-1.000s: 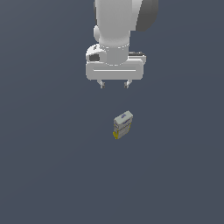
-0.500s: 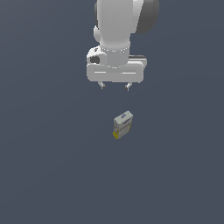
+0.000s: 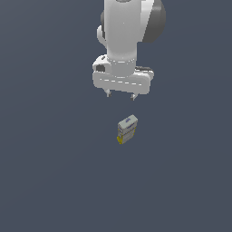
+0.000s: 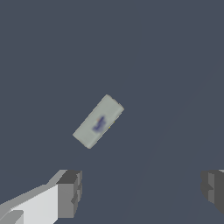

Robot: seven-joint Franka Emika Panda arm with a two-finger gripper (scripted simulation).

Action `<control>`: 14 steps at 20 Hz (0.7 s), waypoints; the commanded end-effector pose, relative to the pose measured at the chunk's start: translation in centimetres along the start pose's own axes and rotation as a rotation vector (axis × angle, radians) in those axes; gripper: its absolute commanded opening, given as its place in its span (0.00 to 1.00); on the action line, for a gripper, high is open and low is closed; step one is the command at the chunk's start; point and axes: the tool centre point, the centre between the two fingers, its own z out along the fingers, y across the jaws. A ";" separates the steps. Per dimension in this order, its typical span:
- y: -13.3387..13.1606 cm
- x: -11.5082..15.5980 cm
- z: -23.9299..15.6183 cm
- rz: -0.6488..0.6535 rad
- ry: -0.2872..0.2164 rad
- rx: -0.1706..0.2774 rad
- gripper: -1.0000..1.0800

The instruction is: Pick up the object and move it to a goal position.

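Exterior view: the fingers (image 3: pixel 121 95) are sitting spread apart and empty, having shifted only slightly over the last second. The carton (image 3: pixel 127 128) is standing on the worktop (image 3: pixel 50 172), below and just beyond them, ungrasped; descent is probably starting.

Arm (image 3: pixel 124 31) vertical, wrist down — claw (image 3: pixel 121 95) empty, fingers (image 4: pixel 70 193) spread wide, hanging above the surface.
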 end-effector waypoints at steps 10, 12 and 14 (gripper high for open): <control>-1.6 1.2 3.3 0.266 0.002 -0.006 0.96; -1.8 1.4 3.9 0.313 0.003 -0.008 0.96; -2.1 1.6 4.5 0.359 0.004 -0.009 0.96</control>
